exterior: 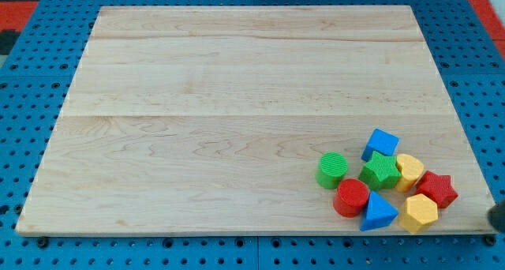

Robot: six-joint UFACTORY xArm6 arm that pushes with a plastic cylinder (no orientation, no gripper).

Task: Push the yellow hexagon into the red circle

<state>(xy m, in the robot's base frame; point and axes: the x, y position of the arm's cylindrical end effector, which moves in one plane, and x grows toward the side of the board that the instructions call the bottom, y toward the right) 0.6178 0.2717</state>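
Observation:
The yellow hexagon lies near the board's bottom right corner. The red circle lies to its left. The blue triangle sits between them and touches both. A dark shape at the view's right edge is my tip. It is off the board, right of the yellow hexagon and apart from it.
The other blocks crowd the same cluster: a green circle, a green star, a blue block, a second yellow block and a red star. The wooden board rests on a blue pegboard.

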